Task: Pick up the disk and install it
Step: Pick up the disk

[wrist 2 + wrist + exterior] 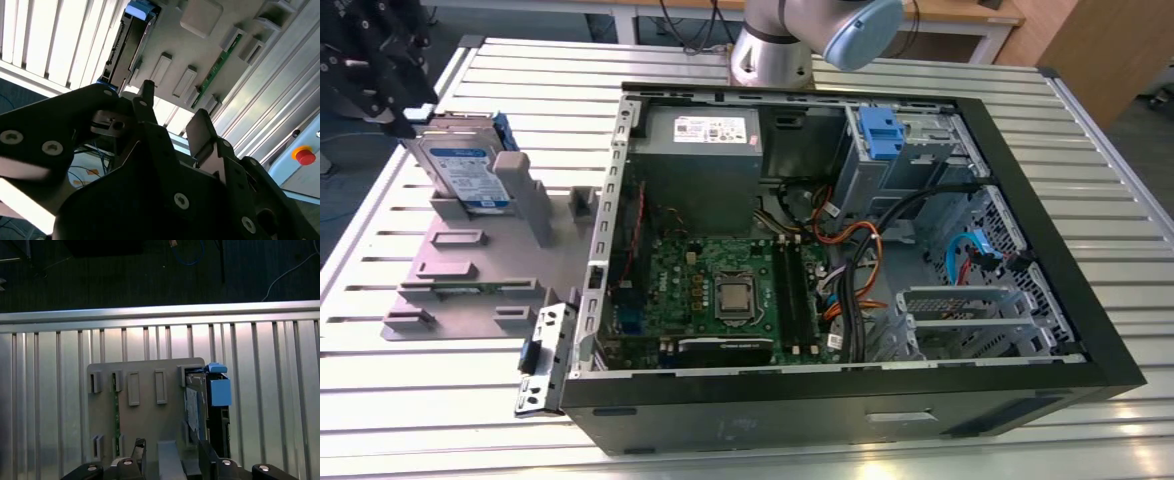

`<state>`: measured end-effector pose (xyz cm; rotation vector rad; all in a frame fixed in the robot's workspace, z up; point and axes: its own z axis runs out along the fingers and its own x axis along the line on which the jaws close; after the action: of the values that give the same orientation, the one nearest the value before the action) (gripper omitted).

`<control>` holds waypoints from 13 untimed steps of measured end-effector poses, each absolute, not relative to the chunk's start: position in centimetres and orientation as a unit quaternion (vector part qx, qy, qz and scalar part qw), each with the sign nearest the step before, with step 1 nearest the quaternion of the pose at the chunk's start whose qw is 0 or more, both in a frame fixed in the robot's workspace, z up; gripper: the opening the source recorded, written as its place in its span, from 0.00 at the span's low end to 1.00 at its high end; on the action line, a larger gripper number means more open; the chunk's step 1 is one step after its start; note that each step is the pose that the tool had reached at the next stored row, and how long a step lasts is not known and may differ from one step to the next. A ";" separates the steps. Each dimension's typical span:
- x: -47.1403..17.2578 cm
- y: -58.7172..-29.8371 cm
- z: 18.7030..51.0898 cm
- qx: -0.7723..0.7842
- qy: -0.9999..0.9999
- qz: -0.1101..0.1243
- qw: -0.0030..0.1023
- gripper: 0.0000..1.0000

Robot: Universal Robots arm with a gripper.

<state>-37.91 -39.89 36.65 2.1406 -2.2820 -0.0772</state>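
**Claw partly open and empty above the stand; disk not yet picked up**

Start at the exterior view's far left. Your claw hangs over the far corner of the slatted metal table, right above the upper end of the disk. In both wrist views you can see its two fingers set partly apart with nothing clamped between them, only the grey stand below. From these pictures you cannot tell whether a fingertip brushes the disk.

The disk stands on edge in the stand's far slot. Its white-and-blue label shows in the exterior view, and blue rails run along its edges. In the first wrist view you look down on the disk edge-on, and one finger sits close over its near end.

Just to the exterior view's right of the stand, the open computer case lies on its side. Inside it you pass:
- the grey power box, with the green circuit board nearer the camera
- a bundle of wires
- a metal bay with a blue tab at the far corner

The arm rises from the table behind the case.
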 end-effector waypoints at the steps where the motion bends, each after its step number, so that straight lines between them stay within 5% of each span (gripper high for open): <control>1: -37.9 -39.9 36.6 0.684 -0.729 -0.025 0.006 0.53; 2: -37.9 -39.9 36.6 0.684 -0.729 -0.025 0.006 0.59; 13: -37.9 -39.9 36.6 0.684 -0.729 -0.025 0.006 0.59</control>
<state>-37.92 -39.89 36.64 2.1408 -2.2822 -0.0775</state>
